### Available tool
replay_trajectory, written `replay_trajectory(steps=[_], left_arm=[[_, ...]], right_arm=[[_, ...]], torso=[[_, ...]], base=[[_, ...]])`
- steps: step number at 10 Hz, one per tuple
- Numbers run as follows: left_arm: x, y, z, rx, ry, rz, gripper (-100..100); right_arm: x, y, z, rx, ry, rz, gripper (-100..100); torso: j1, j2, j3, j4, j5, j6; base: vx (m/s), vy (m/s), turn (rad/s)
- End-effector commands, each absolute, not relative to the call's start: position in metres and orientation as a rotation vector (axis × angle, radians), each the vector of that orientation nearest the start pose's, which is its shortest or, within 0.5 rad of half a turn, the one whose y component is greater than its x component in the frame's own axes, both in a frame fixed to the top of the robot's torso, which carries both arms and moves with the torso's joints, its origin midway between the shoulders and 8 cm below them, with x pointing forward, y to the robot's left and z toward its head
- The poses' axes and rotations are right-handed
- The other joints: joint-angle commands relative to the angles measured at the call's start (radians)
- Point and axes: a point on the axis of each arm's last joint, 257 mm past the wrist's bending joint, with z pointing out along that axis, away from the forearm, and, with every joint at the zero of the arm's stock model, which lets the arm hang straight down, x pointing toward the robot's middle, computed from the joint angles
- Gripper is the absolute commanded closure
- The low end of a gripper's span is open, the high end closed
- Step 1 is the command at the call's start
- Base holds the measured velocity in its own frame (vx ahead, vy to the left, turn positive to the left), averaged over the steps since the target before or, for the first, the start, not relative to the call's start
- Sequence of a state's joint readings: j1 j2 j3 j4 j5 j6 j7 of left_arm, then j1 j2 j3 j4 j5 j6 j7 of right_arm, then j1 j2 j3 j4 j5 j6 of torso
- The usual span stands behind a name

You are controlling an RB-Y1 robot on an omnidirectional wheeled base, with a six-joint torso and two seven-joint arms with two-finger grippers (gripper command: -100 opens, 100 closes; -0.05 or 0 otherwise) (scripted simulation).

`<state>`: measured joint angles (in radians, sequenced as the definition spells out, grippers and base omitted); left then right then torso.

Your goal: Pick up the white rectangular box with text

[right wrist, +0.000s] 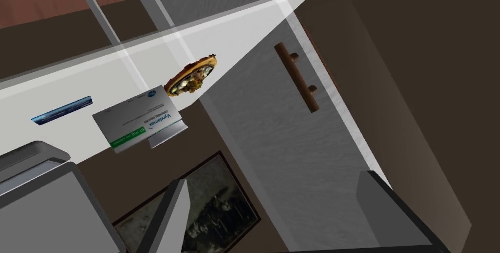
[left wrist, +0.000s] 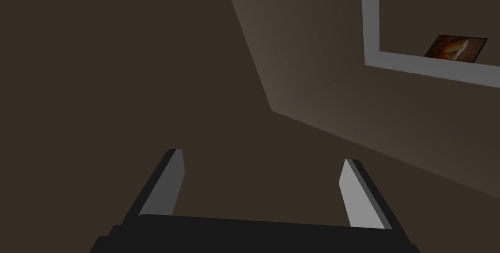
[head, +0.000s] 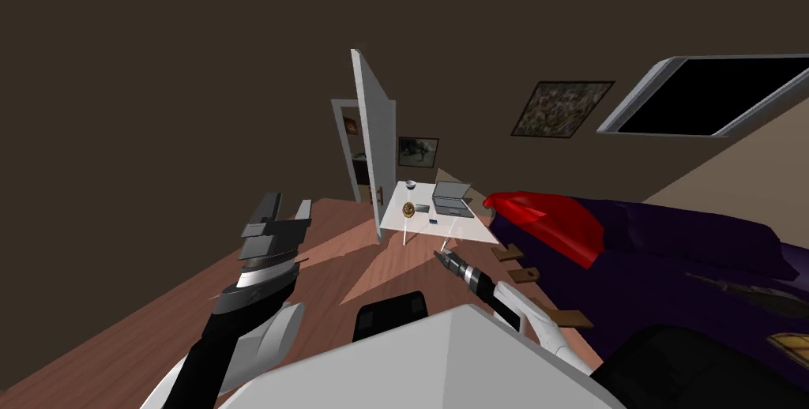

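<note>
Right fingers (right wrist: pixel 172 218) apart; white box (right wrist: pixel 139 124) on table (right wrist: pixel 234 40).

White table (head: pixel 474 230), laptop (head: pixel 453 197) (lid open), small box (head: pixel 419 208), red cushion (head: pixel 553 223)

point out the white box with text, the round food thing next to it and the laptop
white box (right wrist: pixel 139 120): right wrist view, middle of its printed top face
round food item (right wrist: pixel 191 75): right wrist view, its topped centre
laptop (head: pixel 453 199): head view, where lid meets base
</note>
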<state>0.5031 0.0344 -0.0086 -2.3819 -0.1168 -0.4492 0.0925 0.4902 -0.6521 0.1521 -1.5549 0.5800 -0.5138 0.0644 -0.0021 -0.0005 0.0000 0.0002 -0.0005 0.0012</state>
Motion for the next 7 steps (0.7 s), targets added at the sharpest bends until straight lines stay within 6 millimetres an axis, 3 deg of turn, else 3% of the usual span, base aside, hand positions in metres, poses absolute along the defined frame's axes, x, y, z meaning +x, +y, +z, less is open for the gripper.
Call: replay_trajectory(steps=[1, 3, 6, 7], left_arm=[[0.334, 0.256, 0.057, -0.56, 0.652, -1.329, 0], [0.334, 0.256, 0.057, -0.56, 0.652, -1.329, 0], [0.334, 0.256, 0.057, -0.56, 0.652, -1.329, 0], [0.334, 0.256, 0.057, -0.56, 0.652, -1.329, 0]], right_arm=[[0.307, -0.32, -0.389, -0.002, 2.032, 0.598, -100], [0.302, -0.328, -0.398, 0.015, 2.055, 0.582, -100], [0.26, -0.374, -0.441, -0.091, 2.223, 0.463, -100], [0.256, -0.381, -0.445, -0.084, 2.238, 0.451, -100]], torso=[[0.0, 0.0, 0.0, 0.0, 0.0, 0.0], [0.0, -0.001, 0.0, 0.0, 0.0, 0.0], [0.0, -0.001, -0.001, 0.0, 0.0, -0.001], [0.001, -0.002, -0.001, 0.0, 0.0, -0.001]], base=[[0.0, 0.022, 0.338], [0.002, 0.007, 0.081], [0.01, 0.021, 0.294], [0.021, 0.01, 0.193]])
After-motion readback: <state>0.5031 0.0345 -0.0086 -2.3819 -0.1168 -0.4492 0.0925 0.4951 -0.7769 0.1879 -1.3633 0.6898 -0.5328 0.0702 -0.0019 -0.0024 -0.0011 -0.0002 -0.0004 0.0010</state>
